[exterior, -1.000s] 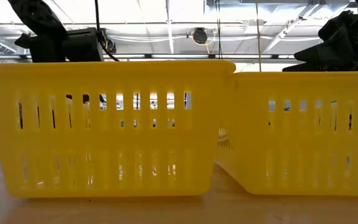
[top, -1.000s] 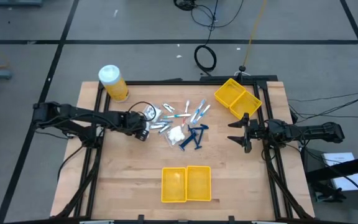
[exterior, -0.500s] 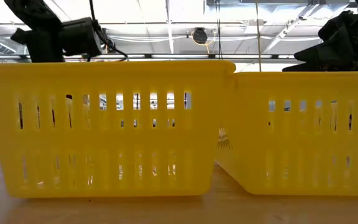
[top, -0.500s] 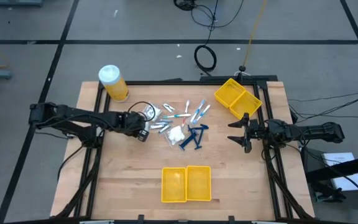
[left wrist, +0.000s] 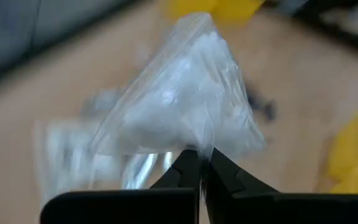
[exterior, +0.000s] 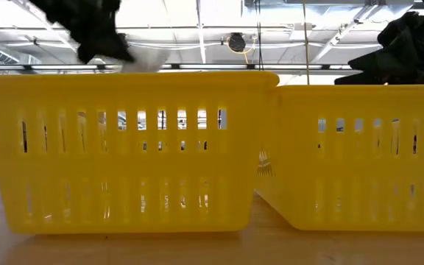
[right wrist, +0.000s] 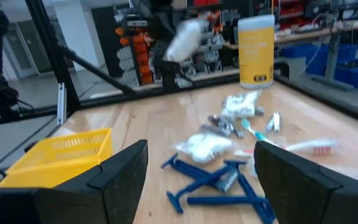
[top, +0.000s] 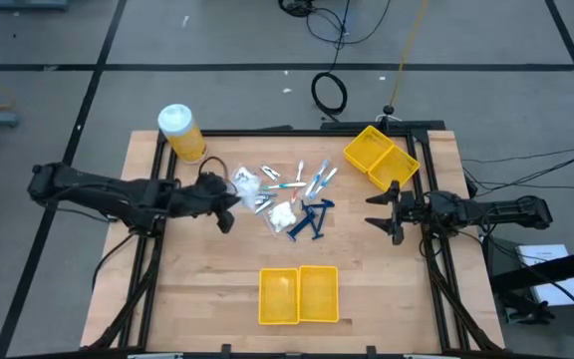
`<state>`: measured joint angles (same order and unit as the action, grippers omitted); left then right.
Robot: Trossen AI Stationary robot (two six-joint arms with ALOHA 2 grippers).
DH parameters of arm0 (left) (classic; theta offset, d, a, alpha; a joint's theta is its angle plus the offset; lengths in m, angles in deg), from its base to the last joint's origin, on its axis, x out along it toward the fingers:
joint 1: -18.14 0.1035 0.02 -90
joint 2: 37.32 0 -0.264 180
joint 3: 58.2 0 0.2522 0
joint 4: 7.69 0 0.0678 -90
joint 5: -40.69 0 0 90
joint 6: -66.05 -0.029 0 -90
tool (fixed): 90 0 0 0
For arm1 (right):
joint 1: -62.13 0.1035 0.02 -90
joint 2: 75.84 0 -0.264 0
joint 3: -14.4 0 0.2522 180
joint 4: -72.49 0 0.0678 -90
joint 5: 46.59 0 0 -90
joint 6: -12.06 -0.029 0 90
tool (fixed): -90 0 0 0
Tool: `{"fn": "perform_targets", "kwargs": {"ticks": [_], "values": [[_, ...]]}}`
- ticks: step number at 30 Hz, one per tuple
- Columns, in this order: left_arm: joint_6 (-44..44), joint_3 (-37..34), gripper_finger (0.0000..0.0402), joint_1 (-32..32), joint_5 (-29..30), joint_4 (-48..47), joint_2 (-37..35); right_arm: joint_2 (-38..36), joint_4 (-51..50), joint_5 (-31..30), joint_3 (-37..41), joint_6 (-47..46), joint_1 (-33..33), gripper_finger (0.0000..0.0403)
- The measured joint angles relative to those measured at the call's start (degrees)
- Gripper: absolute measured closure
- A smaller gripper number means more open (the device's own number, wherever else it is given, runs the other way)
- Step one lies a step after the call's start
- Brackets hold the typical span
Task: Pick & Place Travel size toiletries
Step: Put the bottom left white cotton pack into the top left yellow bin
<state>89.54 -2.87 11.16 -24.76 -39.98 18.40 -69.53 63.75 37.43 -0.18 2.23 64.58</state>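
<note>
My left gripper (top: 229,196) is shut on a clear packet of white bits (top: 246,182), held in the air left of the pile; the packet also shows in the left wrist view (left wrist: 185,106) and the right wrist view (right wrist: 188,36). The pile on the table holds dark blue razors (top: 312,219), another packet (top: 282,214), thin sticks (top: 302,179) and small silvery pieces (top: 259,202). My right gripper (top: 379,211) is open and empty, right of the pile; its wrist view (right wrist: 197,180) looks over the razors (right wrist: 219,180). My left gripper pinches the packet by one edge of its clear film (left wrist: 199,144) between its two shut fingers. The packet stands out past the fingertips with the white bits bunched in its middle. It is lifted clear of the table.
A yellow two-compartment bin (top: 298,295) stands near the front edge and fills the low view (exterior: 124,147). A second yellow bin (top: 380,158) sits at the far right. A big yellow jar with a white lid (top: 181,133) stands at the far left.
My left gripper has risen with the packet, which has come up off the table and now hangs clear; the gripper has moved a little to the right. It has gone from half open to shut.
</note>
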Motion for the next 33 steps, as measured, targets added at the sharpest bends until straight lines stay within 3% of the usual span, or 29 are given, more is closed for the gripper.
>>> {"fn": "perform_targets", "kwargs": {"ticks": [5,10,16,25,33], "values": [[-25.54,0.02,0.0401,-1.21,0.25,15.64,0.3,-0.02,0.71,-0.02,0.02,0.0,0.0,0.0124],[-38.37,0.08,0.04,0.53,0.36,24.41,3.21,-0.02,0.74,-0.02,0.02,0.0,0.0,0.0124],[-41.29,0.02,0.0397,5.05,-2.95,32.15,9.5,-0.02,0.74,0.0,0.02,0.0,0.0,0.0124],[-41.97,-0.01,0.0395,8.6,-14.43,46.21,19.52,0.0,7.92,0.0,0.02,1.56,-0.13,0.0124],[-45.71,-0.01,0.0398,10.54,-14.94,55.85,27.24,-0.03,14.2,0.0,0.02,0.02,-0.13,0.0124]]}}
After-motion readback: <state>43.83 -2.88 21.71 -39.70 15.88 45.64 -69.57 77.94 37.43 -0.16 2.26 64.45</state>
